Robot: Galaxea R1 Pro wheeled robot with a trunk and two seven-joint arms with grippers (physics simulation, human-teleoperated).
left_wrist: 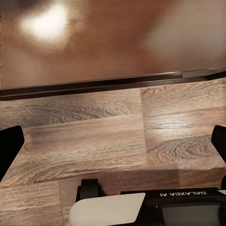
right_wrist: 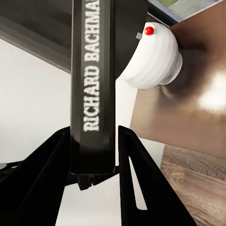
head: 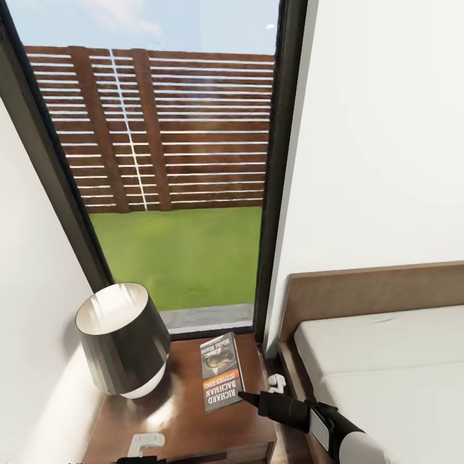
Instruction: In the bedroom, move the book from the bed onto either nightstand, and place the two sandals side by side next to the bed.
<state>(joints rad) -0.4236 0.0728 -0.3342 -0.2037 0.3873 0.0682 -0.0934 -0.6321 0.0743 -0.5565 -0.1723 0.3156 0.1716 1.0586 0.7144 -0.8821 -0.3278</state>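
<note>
The right arm (head: 335,428) reaches in from the lower right of the head view, its white forearm leading to a black wrist and a narrow black right gripper (head: 248,397) that points leftward across the gap between the bed (head: 386,361) and the nightstand (head: 187,419). The tip of this gripper meets the near edge of the book (head: 221,372), which lies cover-up over the dark glossy top of the nightstand, its long side running away from the robot toward the window (head: 174,193). In the right wrist view the two black fingers (right_wrist: 136,183) stand on either side of the book's spine (right_wrist: 92,84), close against it, with the white lettering "RICHARD BACHMAN" running between them; the jaws are nearly closed on the thin book and grip it. Whether the book already rests flat on the wood or hangs just above it cannot be told. A lamp (head: 122,341) with a dark shade and a white base stands on the left part of the nightstand, just beside the book. The left gripper (left_wrist: 113,150) hangs low over the wood-plank floor (left_wrist: 94,136), its two black fingertips (left_wrist: 9,148) spread wide apart at the edges of the left wrist view with nothing between them.
</note>
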